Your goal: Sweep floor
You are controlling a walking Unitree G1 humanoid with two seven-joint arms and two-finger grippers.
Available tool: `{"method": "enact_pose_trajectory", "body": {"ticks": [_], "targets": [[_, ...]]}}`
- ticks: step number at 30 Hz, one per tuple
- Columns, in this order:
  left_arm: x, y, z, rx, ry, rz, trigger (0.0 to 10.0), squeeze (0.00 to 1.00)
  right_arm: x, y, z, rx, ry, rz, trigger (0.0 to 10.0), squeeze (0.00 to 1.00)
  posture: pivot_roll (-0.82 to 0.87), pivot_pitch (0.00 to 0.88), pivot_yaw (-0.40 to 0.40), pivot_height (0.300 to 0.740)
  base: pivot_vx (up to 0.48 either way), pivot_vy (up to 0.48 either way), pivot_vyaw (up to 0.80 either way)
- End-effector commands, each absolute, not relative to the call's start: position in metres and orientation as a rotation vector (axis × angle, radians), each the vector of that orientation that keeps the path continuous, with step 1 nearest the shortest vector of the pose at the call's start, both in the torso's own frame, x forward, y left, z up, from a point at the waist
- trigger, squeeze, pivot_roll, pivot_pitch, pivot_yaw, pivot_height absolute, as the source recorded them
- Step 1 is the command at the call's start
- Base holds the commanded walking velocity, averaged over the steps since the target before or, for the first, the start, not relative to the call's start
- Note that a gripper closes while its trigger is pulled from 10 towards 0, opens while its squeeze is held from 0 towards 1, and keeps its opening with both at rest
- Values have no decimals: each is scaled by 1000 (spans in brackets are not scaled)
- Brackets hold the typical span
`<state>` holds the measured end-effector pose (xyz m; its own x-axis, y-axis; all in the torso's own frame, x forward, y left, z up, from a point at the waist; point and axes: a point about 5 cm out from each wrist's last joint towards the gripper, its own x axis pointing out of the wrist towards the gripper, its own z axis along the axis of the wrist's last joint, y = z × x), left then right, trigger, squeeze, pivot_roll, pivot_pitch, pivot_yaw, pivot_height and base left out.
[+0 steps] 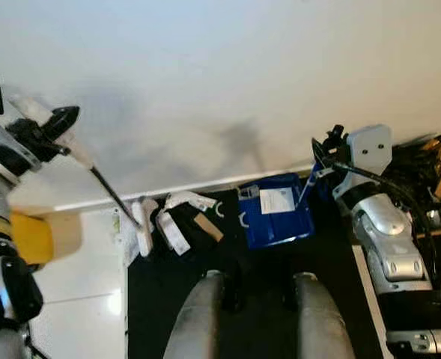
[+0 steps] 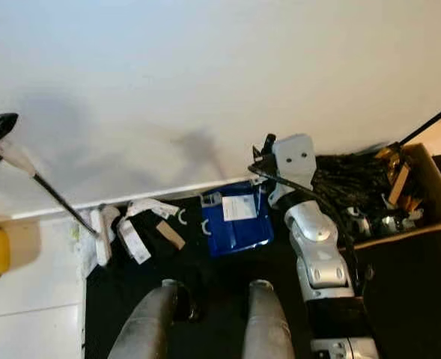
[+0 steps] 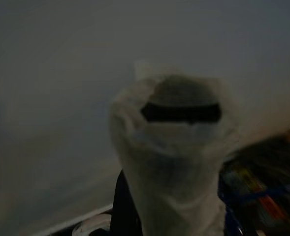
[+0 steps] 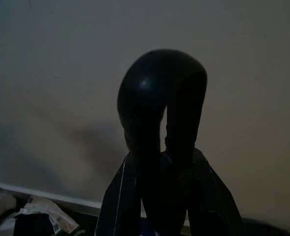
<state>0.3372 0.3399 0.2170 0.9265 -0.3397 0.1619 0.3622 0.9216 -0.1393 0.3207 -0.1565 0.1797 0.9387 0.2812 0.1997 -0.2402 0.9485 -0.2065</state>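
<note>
White wall fills the upper field, and below it we see a dark floor mat bordered by pale floor. At the far right a cardboard box holds tangled black cables and small hardware. A blue dustpan lies flat on the mat by the baseboard, with labelled litter just beside it. We hold the broom in the left tool, closed on its wrapped upper handle; its long axis slants down toward the mat, head resting at the litter's outer edge. The right tool, closed on the dustpan's upright handle, is the nearer arm. We judge the next stroke must drive litter toward the dustpan.
</note>
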Motion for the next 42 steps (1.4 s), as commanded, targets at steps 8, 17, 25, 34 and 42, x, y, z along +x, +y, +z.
{"method": "enact_pose_trajectory", "body": {"ticks": [8, 17, 25, 34, 42], "targets": [[353, 318, 197, -264, -153, -272, 10000, 0, 303, -158, 175, -120, -180, 312, 10000, 0, -170, 533, 89, 740, 0, 0, 0], [375, 277, 204, -694, -281, -374, 10000, 0, 289, -167, 184, -137, -185, 275, 10000, 0, -232, 561, 108, 740, 0, 0, 0], [383, 232, 202, -812, -222, -617, 10000, 0, 287, -167, 184, -130, -179, 261, 10000, 0, -216, 555, 131, 740, 0, 0, 0], [388, 196, 208, -869, -221, -801, 10000, 0, 307, -153, 182, -133, -149, 353, 10000, 0, -165, 535, 130, 740, 0, 0, 0], [391, 178, 217, -926, -278, -849, 10000, 0, 340, -136, 190, -148, -134, 442, 10000, 0, -134, 515, 121, 740, 0, 0, 0]]}}
